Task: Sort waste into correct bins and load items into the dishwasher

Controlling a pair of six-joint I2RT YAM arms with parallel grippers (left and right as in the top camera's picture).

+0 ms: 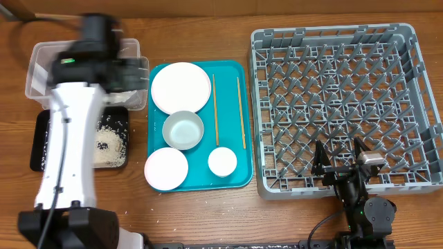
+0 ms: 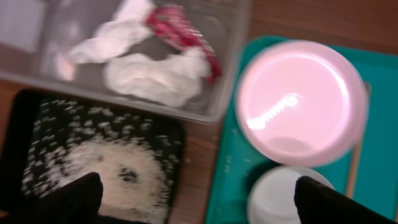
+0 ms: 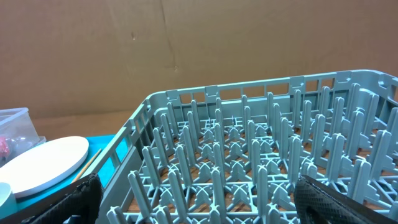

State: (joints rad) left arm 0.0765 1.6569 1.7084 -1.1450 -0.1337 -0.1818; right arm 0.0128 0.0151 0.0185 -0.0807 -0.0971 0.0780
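The clear tub (image 1: 38,69) at the far left holds crumpled white napkins (image 2: 152,78) and a red wrapper (image 2: 180,28). The black tray (image 1: 41,138) in front of it holds loose rice (image 1: 111,142). A large plate (image 1: 181,87), a bowl (image 1: 183,129), a smaller plate (image 1: 166,168), a cup (image 1: 222,161) and two chopsticks (image 1: 215,109) lie on the teal tray (image 1: 239,176). My left gripper (image 1: 131,75) is open and empty above the gap between the tub and the teal tray. My right gripper (image 1: 339,164) is open and empty over the near edge of the grey dish rack (image 1: 346,97).
The left arm's white body runs from the near left edge over the black tray. In the left wrist view the pink-looking plate (image 2: 301,102) lies ahead of the right finger and the bowl (image 2: 277,196) shows between the open fingers (image 2: 199,199). The rack's upright pegs (image 3: 249,143) fill the right wrist view.
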